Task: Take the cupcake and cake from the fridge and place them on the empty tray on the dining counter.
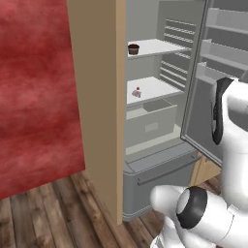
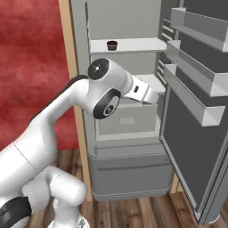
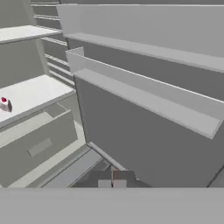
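Observation:
The fridge [image 1: 160,160] stands open, its door [image 2: 191,147] swung out to the right. A dark-brown cupcake [image 1: 133,48] [image 2: 112,45] sits on the upper white shelf. On the middle shelf lies the small pale cake [image 1: 137,92] [image 3: 4,104] with a red dot on top. My gripper [image 3: 112,183] is shut and holds nothing. It hovers in front of the open compartment, right of the cake and well apart from it, facing the door's inner side. The tray and the dining counter are out of view.
Grey door bins [image 3: 144,87] jut out close on the right. A grey drawer [image 1: 151,123] sits under the middle shelf, with a lower freezer front [image 2: 131,176] beneath. A tan side panel [image 1: 99,106] and a red wall [image 1: 34,87] lie to the left.

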Controlling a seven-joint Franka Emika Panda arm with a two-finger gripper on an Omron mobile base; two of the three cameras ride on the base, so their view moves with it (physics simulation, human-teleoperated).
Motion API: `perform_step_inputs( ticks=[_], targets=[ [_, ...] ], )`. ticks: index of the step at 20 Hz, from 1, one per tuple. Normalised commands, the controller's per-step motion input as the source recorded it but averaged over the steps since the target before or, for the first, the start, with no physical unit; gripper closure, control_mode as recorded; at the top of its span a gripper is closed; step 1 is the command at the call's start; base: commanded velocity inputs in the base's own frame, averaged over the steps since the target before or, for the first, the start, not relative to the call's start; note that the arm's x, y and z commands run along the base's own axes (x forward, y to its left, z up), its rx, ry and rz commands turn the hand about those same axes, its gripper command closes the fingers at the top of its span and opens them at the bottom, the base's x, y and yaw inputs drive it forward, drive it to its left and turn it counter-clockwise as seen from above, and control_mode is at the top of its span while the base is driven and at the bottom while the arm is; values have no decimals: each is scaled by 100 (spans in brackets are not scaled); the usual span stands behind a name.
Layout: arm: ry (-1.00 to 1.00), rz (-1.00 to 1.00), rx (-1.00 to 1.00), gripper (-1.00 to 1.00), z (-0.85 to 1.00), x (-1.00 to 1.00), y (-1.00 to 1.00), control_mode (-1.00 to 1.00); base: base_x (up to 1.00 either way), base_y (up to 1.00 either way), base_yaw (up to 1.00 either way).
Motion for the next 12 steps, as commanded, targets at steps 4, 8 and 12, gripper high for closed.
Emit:
perform_step_inputs(
  ticks=[4,8,12],
  targets=[
    [7,4,6,100,-21,-35,91,-100,0,0,0],
    [4,5,9,-100,-18,-69,59,-100,0,0,0],
    [0,0,14,-100,0,-100,54,-100,0,0,0]
  ],
)
